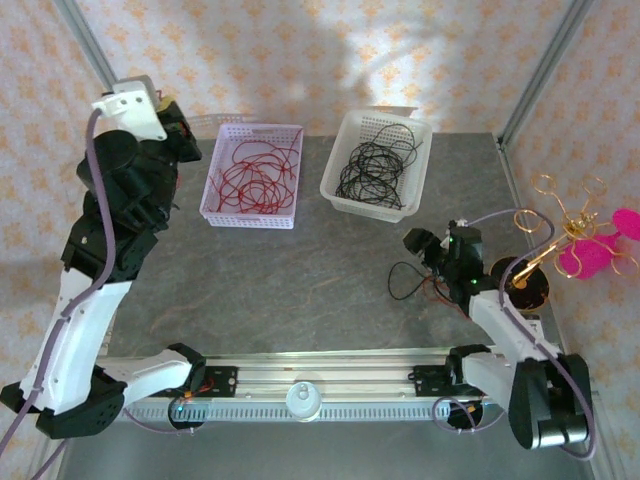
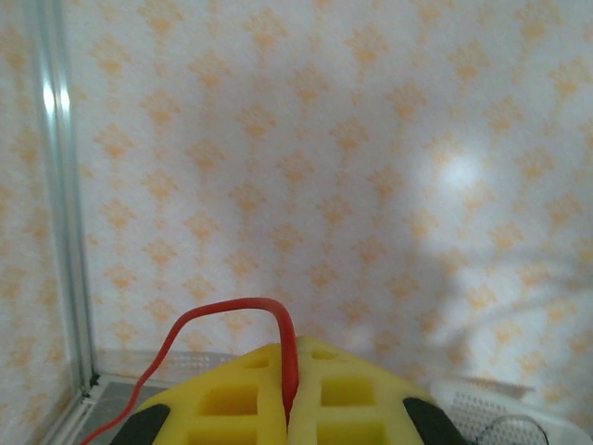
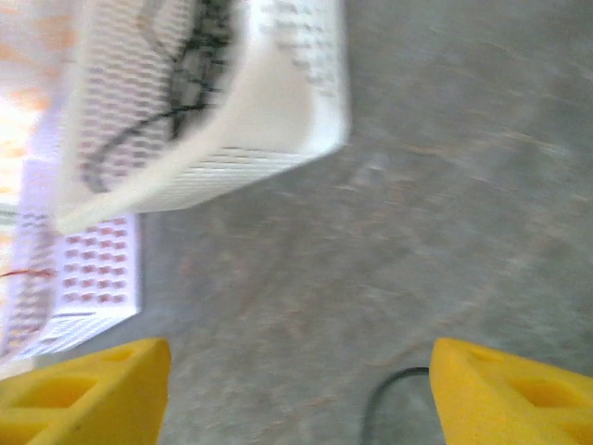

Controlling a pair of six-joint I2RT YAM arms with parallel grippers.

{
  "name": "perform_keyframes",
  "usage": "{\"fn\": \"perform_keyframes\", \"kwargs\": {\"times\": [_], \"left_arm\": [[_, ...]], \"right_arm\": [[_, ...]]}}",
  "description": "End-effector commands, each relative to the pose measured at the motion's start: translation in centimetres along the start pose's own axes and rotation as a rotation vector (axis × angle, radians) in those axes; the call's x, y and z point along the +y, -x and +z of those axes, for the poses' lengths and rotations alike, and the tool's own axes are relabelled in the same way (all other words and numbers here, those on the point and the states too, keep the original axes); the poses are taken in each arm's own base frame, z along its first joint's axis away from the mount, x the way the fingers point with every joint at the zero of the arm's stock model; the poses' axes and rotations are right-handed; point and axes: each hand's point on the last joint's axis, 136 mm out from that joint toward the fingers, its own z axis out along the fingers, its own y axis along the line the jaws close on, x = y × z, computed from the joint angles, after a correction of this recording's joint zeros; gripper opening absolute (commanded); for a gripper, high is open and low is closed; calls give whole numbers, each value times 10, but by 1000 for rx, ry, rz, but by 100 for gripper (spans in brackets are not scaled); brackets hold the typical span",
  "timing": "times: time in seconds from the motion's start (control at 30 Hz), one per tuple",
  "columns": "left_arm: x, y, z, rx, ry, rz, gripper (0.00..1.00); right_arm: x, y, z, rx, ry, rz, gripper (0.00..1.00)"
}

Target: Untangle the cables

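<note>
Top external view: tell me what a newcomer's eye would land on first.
Two perforated plastic baskets, one lilac and one white, stand at the far side of the grey table: the left basket holds looped thin red wires, the right basket curly thin black wires. The left pincer, raised beside the left basket, is shut on one red strand, while the right pincer is open over it near a loose black wire loop.

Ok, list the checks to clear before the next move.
1. Left jaws shut on a red wire: ok.
2. That wire's far end hanging free: cannot tell.
3. Left jaws above the lilac basket: not ok, they sit left of its rim in the top view.
4. Right jaws open: ok.
5. Black wire on the table within the right jaws' spread: ok.
</note>
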Motion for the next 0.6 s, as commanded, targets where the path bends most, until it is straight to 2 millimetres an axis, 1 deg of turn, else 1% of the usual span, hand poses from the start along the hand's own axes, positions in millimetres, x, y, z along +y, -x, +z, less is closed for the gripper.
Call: {"fn": "perform_keyframes", "kwargs": {"times": [0.0,0.07,0.13,0.2,0.27,0.3,0.37,0.43,0.5,0.57], "left_arm": [[-13,-16,2,49,-76,-12,0],[-19,-20,1,61,-112,-35,0],[-26,-25,0,76,-156,-62,0],[-39,-35,0,107,-223,-88,0],[-51,-47,0,143,-286,-114,0],[-59,-53,0,161,-319,-127,0],[-69,-65,0,190,-362,-149,0],[-76,-73,-1,204,-385,-159,0],[-82,-78,-4,211,-403,-163,0],[-87,-81,-5,217,-415,-162,0]], "right_arm": [[48,-3,-15,19,144,-85,77],[73,-14,-23,42,230,-117,78],[91,-24,-28,64,283,-143,79],[108,-34,-32,86,317,-180,79],[114,-40,-32,96,300,-207,79],[114,-41,-31,97,275,-218,79],[114,-43,-29,114,242,-231,79],[118,-48,-28,146,249,-232,79],[127,-59,-29,198,277,-238,79],[143,-78,-30,256,304,-276,79]]}}
